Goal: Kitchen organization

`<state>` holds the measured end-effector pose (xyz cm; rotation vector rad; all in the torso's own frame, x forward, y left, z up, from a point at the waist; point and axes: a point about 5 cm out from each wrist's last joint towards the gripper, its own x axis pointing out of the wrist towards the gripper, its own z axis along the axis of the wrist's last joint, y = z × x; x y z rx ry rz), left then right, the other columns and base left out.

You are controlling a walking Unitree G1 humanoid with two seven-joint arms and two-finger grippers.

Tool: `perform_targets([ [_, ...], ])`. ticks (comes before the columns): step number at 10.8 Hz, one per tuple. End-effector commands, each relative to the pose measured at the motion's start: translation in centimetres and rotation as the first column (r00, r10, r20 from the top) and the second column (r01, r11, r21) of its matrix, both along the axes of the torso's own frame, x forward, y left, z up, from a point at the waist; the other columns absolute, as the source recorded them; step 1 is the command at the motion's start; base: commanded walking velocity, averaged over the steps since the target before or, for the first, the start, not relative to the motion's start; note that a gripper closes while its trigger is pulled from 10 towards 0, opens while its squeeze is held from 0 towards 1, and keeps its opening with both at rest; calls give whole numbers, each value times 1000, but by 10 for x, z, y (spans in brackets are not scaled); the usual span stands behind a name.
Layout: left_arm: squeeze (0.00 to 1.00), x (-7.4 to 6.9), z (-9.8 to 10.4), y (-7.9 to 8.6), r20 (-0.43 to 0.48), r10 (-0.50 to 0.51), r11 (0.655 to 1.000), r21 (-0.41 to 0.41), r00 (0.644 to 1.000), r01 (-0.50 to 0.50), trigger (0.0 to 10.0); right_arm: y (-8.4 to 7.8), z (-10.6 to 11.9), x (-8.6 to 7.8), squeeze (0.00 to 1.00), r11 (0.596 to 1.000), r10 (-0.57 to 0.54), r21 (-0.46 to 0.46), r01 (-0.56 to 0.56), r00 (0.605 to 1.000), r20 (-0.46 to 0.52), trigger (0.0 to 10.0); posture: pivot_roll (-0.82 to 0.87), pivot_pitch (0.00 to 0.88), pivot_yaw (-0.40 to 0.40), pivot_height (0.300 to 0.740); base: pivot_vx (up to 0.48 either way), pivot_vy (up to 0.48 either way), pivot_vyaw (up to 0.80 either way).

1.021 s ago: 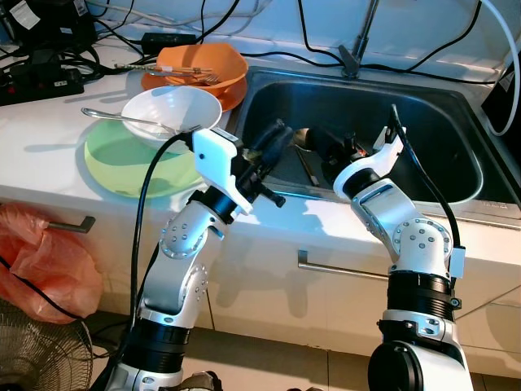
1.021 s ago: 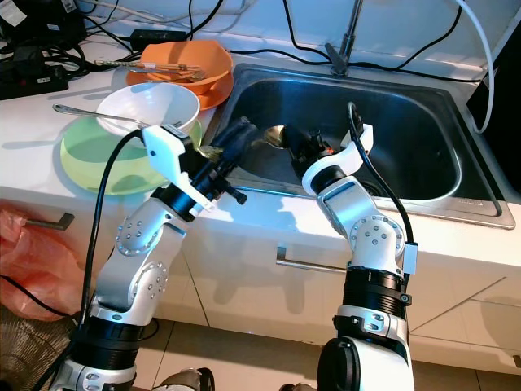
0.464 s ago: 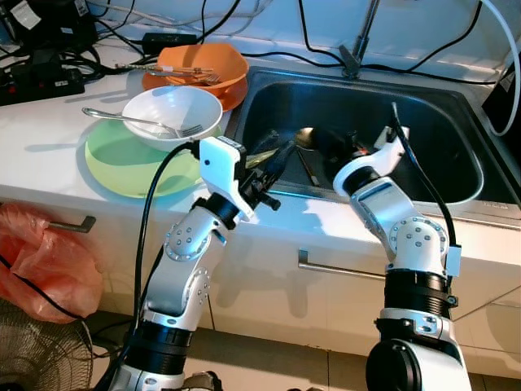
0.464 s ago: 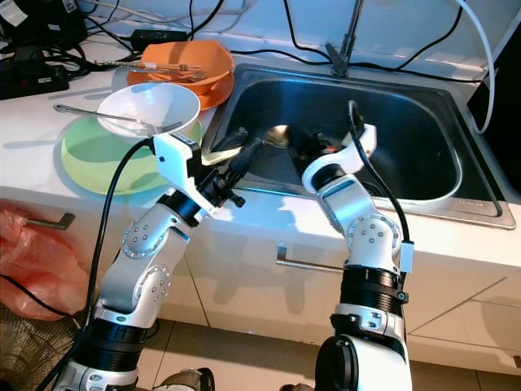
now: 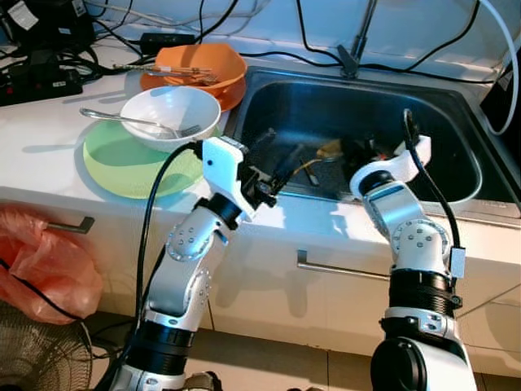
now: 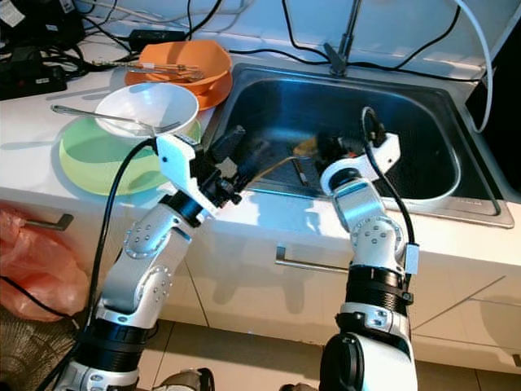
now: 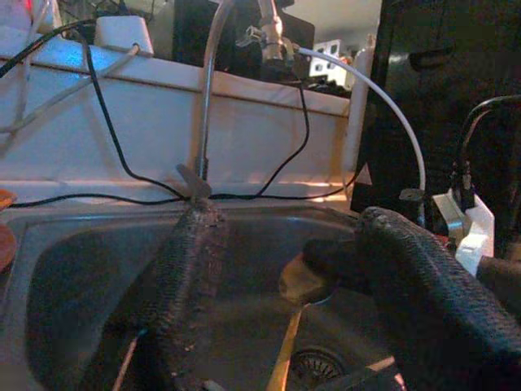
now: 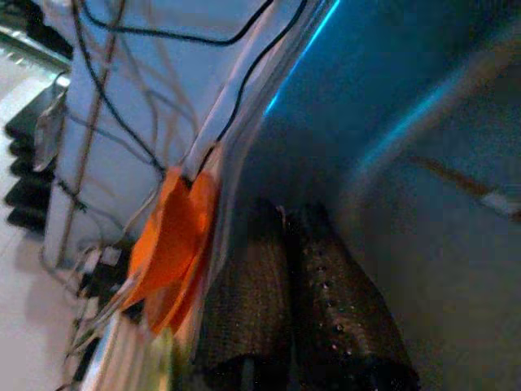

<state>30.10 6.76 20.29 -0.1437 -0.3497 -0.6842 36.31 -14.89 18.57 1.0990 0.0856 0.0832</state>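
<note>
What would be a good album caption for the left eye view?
Robot's left gripper and right gripper reach into a steel sink beside stacked dishes.

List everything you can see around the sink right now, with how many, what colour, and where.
Sink: one, steel, set in the white counter.
Spoon: one, golden, inside the sink between the two grippers.
Faucet: one, metal, behind the sink.
White bowl: one, on the green plate, left of the sink.
Fork: one, silver, lying across the white bowl.
Green plate: one, on the counter.
Orange bowl: one, behind the white bowl, with utensils on it.
Cables: several, black, along the back of the counter.
Plastic bag: one, orange-pink, low on the left.
Left gripper: open, at the sink's near edge.
Right gripper: shut, inside the sink.
</note>
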Motion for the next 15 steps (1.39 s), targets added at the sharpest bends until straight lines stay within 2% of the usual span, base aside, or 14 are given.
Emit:
perform_targets([
  [1,1000,-1,3,-3,11,-8,1000,7,1000,8,10000,-5,9,3,0,999,-32,-21,32,999,18,0,18,83,-29,740,0,0,0],
  [4,1000,-1,5,-2,14,2,1000,10,1000,-2,10000,-39,8,10,0,968,-224,-119,220,975,-13,0,19,85,-32,740,0,0,0],
  [5,1000,-2,4,-2,12,4,1000,13,1000,-4,10000,-57,5,13,0,930,-325,-192,312,945,-39,0,19,85,-33,740,0,0,0],
  [6,1000,-2,3,-3,12,5,1000,15,1000,-5,10000,-69,7,14,0,888,-386,-281,365,922,-21,0,20,84,-33,740,0,0,0],
  [7,1000,-3,3,-4,12,4,1000,28,1000,-5,10000,-78,13,16,0,800,-414,-452,395,908,62,0,23,85,-32,740,0,0,0],
  [8,1000,-4,1,-4,10,6,999,46,1000,-6,10000,-75,23,18,0,650,-357,-654,387,915,187,0,25,87,-31,740,0,0,0],
  [9,1000,-4,-1,-2,4,15,998,58,1000,-15,10000,-70,28,19,0,532,-295,-750,394,916,272,0,26,89,-32,740,0,0,0],
  [11,1000,-4,-3,2,-2,38,997,68,999,-37,10000,-59,24,19,0,424,-207,-822,381,924,321,0,27,93,-34,740,0,0,0],
  [12,1000,-4,-3,2,-2,48,997,68,999,-47,10000,-55,21,19,937,426,-179,-827,368,930,322,9725,26,94,-34,740,0,0,0],
  [13,1000,-3,-2,3,-3,54,996,68,999,-53,10000,-52,19,18,1000,436,-146,-825,360,933,329,10000,26,94,-32,740,0,0,0],
  [15,1000,-2,2,7,7,74,995,66,997,-74,10000,-51,18,19,1000,427,-146,-828,363,932,333,10000,26,94,-31,740,0,0,0],
])
